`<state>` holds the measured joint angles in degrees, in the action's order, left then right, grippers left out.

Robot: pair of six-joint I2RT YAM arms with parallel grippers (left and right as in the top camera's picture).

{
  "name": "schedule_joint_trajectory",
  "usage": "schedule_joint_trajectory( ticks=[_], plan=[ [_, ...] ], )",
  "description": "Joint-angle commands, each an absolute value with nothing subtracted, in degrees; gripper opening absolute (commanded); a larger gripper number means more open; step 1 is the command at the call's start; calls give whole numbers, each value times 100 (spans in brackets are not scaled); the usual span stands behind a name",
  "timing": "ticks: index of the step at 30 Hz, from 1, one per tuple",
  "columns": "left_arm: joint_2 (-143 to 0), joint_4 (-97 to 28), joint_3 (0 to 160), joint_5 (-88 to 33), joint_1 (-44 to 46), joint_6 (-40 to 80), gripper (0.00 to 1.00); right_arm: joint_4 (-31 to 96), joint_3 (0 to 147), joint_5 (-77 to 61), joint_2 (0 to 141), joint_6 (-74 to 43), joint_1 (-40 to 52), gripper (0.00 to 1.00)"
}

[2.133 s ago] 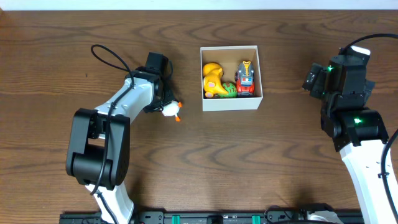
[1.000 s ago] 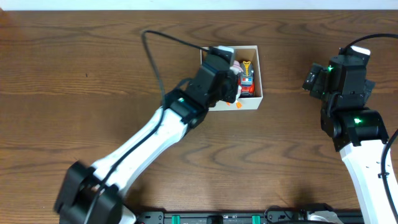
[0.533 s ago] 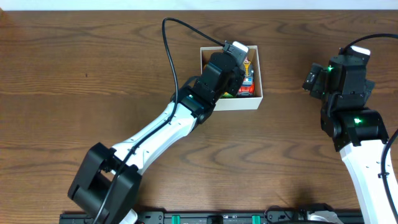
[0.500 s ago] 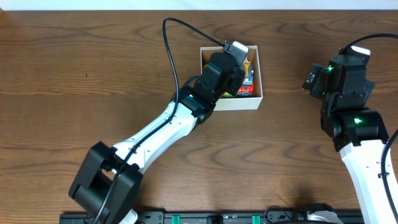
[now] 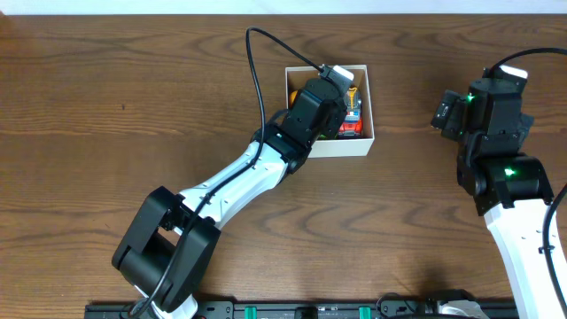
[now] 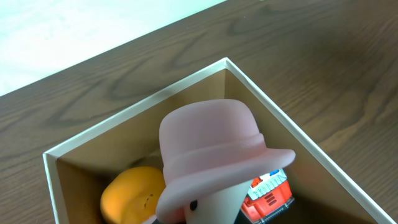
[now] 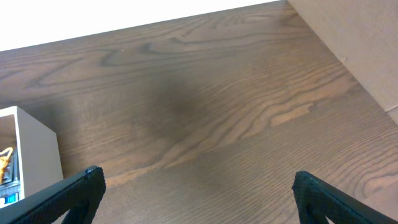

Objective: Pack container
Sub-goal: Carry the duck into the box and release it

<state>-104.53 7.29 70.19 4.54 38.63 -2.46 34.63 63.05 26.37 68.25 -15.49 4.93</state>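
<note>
So, one each: container (image 5: 354, 146), yellow toy (image 6: 130, 193), red truck (image 6: 268, 193), pink-hatted toy (image 6: 214, 149) clamped in left pincer (image 5: 328, 93); right pincer (image 7: 199, 180) apart; wooden tabletop (image 5: 133, 53).

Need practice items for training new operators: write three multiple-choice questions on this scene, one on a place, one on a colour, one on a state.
1. Where is the left pincer?
A. over the box
B. far out at the table's left edge
C. beside the right arm

2. What colour is the hat on the toy in that pincer?
A. green
B. blue
C. pink

3. How does the right pincer stand?
A. shut on a toy
B. open, holding nothing
C. shut on the box wall

Answers:
1 A: the left wrist view looks straight down into the box.
2 C: the hat fills the middle of that view in pale pink.
3 B: its fingers stand wide apart with nothing between them.
</note>
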Motion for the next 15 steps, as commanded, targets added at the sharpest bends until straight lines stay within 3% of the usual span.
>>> schedule_joint_trajectory(
  ticks=[1, 6, 7, 8, 11, 14, 15],
  plan=[
    [-10464, 805, 7109, 550, 3826, -320, 6, 3454, 6331, 2652, 6820, -1603, 456, 99],
    [-10543, 847, 7109, 565, 3728, -316, 10, 3454, 6331, 2652, 6820, -1603, 456, 99],
    [-10567, 847, 7109, 565, 3697, -316, 16, 3457, 6331, 2652, 6820, -1603, 456, 99],
    [-10608, 847, 7107, 565, 3669, -316, 36, 3454, 6331, 2652, 6820, -1603, 456, 99],
    [-10683, 847, 7107, 563, 3605, -316, 44, 3457, 6331, 2652, 6820, -1603, 456, 99],
    [-10696, 923, 7107, 563, 3594, -316, 70, 3454, 6331, 2652, 6820, -1603, 456, 99],
    [-10696, 974, 7109, 563, 3594, -316, 71, 3454, 6331, 2655, 6820, -1603, 456, 99]
  ],
)
